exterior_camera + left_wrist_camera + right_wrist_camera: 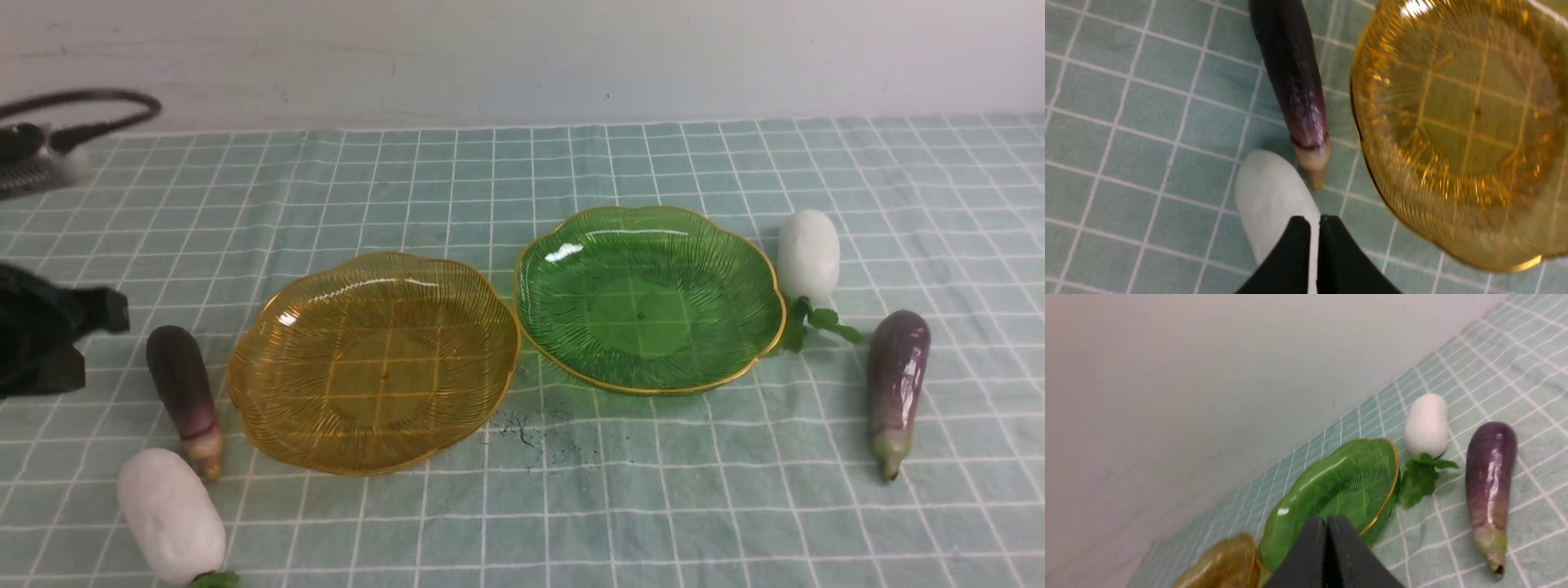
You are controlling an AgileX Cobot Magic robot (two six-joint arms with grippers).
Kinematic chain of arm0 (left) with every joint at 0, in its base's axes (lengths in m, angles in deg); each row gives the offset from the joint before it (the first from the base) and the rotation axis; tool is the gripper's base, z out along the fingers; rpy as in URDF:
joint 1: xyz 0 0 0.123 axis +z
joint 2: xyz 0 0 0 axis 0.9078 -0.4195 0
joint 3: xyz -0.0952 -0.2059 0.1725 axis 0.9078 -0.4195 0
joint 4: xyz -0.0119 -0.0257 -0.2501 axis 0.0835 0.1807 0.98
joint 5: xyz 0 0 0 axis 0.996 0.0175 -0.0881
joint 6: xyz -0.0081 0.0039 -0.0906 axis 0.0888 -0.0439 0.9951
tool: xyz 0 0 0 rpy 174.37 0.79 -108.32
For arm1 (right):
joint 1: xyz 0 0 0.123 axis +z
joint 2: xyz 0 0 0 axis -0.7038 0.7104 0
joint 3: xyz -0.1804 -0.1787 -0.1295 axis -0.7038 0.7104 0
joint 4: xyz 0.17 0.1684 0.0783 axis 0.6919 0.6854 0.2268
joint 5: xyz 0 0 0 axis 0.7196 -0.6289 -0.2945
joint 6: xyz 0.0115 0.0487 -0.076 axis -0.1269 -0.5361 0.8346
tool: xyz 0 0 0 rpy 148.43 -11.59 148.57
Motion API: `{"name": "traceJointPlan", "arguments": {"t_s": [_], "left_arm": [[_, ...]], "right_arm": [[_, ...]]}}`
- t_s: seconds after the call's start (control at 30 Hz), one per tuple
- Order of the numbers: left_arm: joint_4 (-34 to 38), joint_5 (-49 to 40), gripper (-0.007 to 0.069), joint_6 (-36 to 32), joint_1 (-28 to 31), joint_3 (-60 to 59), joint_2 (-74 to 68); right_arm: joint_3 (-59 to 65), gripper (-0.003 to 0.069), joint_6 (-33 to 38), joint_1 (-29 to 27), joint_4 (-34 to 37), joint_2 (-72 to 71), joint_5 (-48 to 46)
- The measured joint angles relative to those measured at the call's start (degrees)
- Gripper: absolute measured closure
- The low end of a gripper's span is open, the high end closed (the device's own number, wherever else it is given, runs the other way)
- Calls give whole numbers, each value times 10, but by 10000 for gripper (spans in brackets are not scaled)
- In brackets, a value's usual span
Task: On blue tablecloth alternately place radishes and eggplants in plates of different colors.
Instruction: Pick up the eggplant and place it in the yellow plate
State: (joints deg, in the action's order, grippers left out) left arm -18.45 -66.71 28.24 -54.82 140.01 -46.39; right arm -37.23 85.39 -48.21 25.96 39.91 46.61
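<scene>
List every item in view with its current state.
amber plate: empty, on tablecloth
green plate: empty, on tablecloth
left radish: lying on tablecloth, unheld
left eggplant: lying beside amber plate
right radish: lying beside green plate
right eggplant: lying on tablecloth, unheld
left gripper: shut, empty
right gripper: shut, empty

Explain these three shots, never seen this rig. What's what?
It is a two-armed robot. The wide picture looks forward from between its arms. The other two come from a camera on each wrist, so the black wedges there are the left gripper and right gripper, both shut and holding nothing. On the blue tablecloth sit an empty amber plate and an empty green plate. Outside the amber plate lie the left radish and left eggplant; outside the green plate lie the right radish and right eggplant.
</scene>
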Motion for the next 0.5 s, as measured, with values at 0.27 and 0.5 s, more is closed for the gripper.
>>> {"name": "traceJointPlan", "arguments": {"t_s": [0.27,0.5], "left_arm": [[57,10,599,-67,30,89,-156],[62,23,439,-113,30,139,-264]], "right_arm": [[-185,673,69,0,-101,202,-203],[-260,673,113,0,-127,318,-251]]}}
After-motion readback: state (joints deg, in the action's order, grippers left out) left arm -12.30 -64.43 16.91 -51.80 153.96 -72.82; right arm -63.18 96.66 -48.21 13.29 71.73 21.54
